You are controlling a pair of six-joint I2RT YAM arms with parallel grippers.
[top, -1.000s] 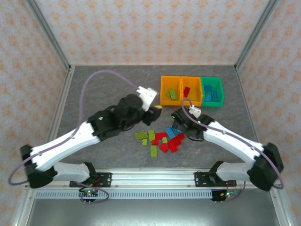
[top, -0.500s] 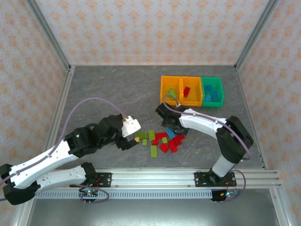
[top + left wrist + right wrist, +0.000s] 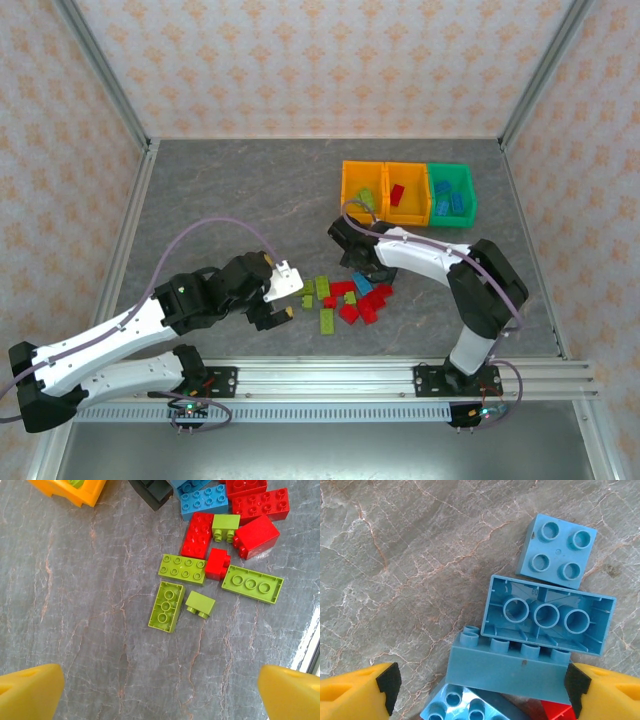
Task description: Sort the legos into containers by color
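Left gripper point(image 3: 160, 696) pulled back toward the near edge of the grey tabletop point(image 3: 75, 610), jaws wide, empty.
Right gripper point(image 3: 482, 685) wide, straddling small blue studded plastic bricks point(image 3: 547, 615); lowest brick cut off.

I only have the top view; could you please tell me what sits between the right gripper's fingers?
Observer: A blue brick on its side lies between the fingers of the right gripper, which is open; the pad at picture left is well clear of it.
Operator: Thank you. What lies just beyond it?
Observer: An upside-down blue brick, three hollow tubes showing.
Operator: And the other arm, is it holding anything?
Observer: No. The left gripper is open over bare table, with the lime bricks lying ahead of it.
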